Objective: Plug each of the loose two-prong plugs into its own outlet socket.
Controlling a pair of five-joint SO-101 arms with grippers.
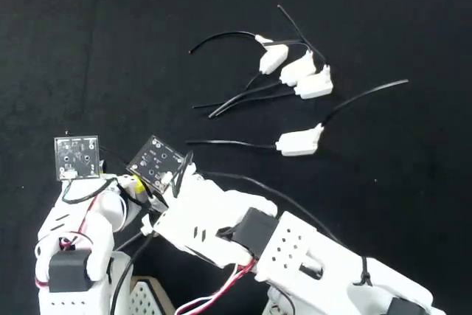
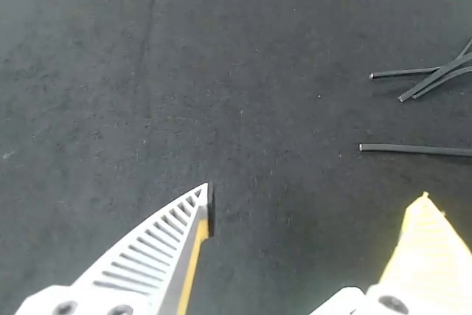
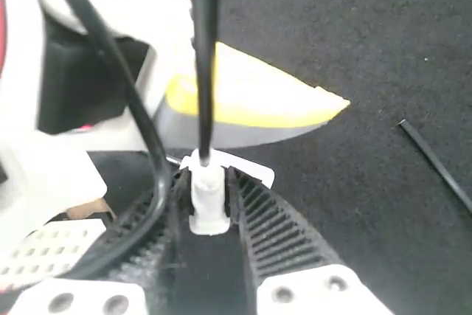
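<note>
High view: looking down on a black table (image 1: 88, 57). Counting four loose white two-prong plugs at the far right, each with a thin black cord. Three bunched plugs (image 1: 297, 70) lying close together with cords crossing, and a fourth plug (image 1: 299, 142) lying apart from them, nearer the arms. Finding both arms low at the near edge, wrists close side by side. Cannot tell either gripper's opening from up here. Also noting one more black cord (image 1: 243, 179) trailing from between the wrists back over the right arm.

Left wrist view: left gripper (image 2: 315, 191) spread wide, with nothing between its fingers, above bare black cloth. Seeing a ribbed white finger (image 2: 158, 256) with a yellow edge and, opposite, a yellow one (image 2: 424, 245). Noting several loose cord ends (image 2: 413, 149) farther off on the cloth.

Right wrist view: right gripper (image 3: 206, 182) closed narrow on a held plug (image 3: 206, 204), white, pinched between ribbed black pads (image 3: 269, 226), with its black lead (image 3: 200, 49) running straight out of it. Finding a white-and-yellow finger (image 3: 251, 97) of the left gripper just beyond the plug; cannot tell whether touching. Spotting one stray cord tip (image 3: 435, 164) on the cloth farther off
</note>
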